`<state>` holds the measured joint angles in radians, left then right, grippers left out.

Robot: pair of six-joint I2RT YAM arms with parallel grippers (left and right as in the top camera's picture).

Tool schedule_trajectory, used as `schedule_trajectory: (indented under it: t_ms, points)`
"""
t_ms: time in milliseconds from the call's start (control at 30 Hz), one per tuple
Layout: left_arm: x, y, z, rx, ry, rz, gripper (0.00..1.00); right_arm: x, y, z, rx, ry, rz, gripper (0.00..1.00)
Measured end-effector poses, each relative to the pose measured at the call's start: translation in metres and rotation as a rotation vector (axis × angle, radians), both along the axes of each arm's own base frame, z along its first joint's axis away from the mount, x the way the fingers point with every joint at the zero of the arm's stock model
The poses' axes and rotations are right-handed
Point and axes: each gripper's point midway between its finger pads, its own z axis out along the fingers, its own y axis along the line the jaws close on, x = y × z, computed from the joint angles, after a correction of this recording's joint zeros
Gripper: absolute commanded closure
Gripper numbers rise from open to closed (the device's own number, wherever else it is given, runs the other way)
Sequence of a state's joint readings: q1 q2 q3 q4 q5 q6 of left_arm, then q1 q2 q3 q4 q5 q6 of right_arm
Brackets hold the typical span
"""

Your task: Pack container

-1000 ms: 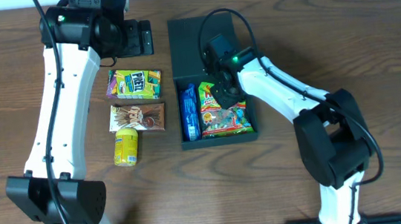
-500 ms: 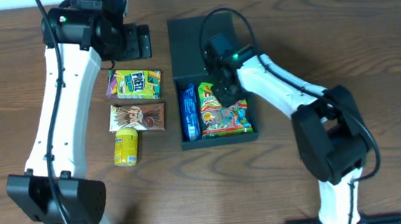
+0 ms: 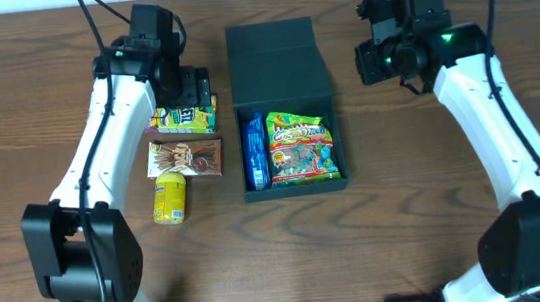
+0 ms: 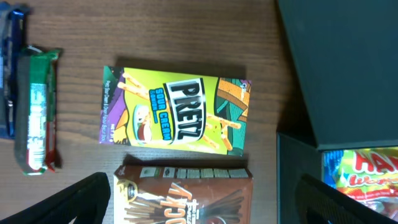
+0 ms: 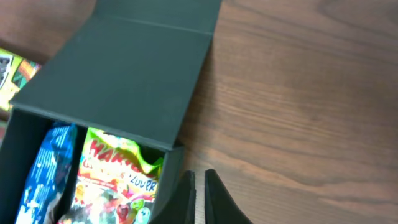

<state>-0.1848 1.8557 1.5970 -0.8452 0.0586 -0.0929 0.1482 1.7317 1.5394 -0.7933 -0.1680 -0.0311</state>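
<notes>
The dark teal container (image 3: 294, 184) stands at mid-table with its flap lid (image 3: 275, 58) folded back. Inside lie a blue pack (image 3: 255, 151) and a colourful gummy bag (image 3: 301, 148); the right wrist view shows this same gummy bag (image 5: 115, 180). My right gripper (image 3: 381, 59) hovers to the right of the lid, over bare wood. Its jaws stand a narrow slit apart, holding nothing (image 5: 200, 173). My left gripper (image 3: 188, 87) hangs wide open above the yellow-green Pretz box (image 4: 177, 118) and the brown Pocky box (image 4: 186, 196), with both fingers apart from them.
A yellow can (image 3: 169, 199) lies in front of the Pocky box (image 3: 185, 158). In the left wrist view a green-and-red bar (image 4: 37, 112) and a blue pack (image 4: 12, 62) lie left of the Pretz box. The container wall (image 4: 298, 168) is just right of the boxes.
My right gripper has come out of the container and swung up and to the right, its jaws parting slightly. The left gripper has moved down toward the Pretz box.
</notes>
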Motion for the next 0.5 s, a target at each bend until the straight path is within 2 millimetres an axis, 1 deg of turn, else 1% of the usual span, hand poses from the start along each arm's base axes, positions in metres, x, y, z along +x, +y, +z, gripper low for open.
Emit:
schedule_trajectory:
  t_ms: [67,100,133,167,200,233,267,333,367,500]
  points:
    - [0.0,0.0,-0.007,0.001,0.002,0.0,0.05,0.003,-0.006,0.001,0.004,-0.008,-0.006,0.65]
    - [0.001,0.0,-0.01,0.004,0.005,0.001,0.04,0.004,-0.008,0.002,0.009,-0.01,-0.011,0.75]
    - [0.001,0.0,-0.012,0.004,0.004,0.0,0.05,0.005,-0.011,0.002,0.012,-0.013,-0.012,0.81]
    - [0.001,0.001,-0.016,0.012,0.012,-0.009,0.05,0.006,-0.016,0.003,0.024,-0.013,-0.019,0.84]
    - [0.001,0.001,-0.019,0.019,0.016,-0.023,0.05,0.006,-0.021,0.003,0.03,-0.014,-0.02,0.94]
    - [0.001,0.001,-0.022,0.03,0.022,-0.051,0.05,0.007,-0.024,0.004,0.038,-0.016,-0.016,0.99]
    - [0.001,0.0,-0.024,0.039,0.024,-0.081,0.05,0.007,-0.027,0.004,0.052,-0.015,-0.018,0.98]
    - [0.0,-0.002,-0.028,0.071,0.026,-0.201,0.05,0.007,-0.033,0.006,0.084,-0.016,-0.013,0.99]
    - [0.0,-0.003,-0.028,0.094,0.021,-0.273,0.05,0.007,-0.032,0.006,0.094,-0.015,-0.002,0.99]
    - [0.0,-0.002,-0.028,0.163,0.005,-0.457,0.05,0.005,-0.028,0.007,0.109,-0.014,0.027,0.98]
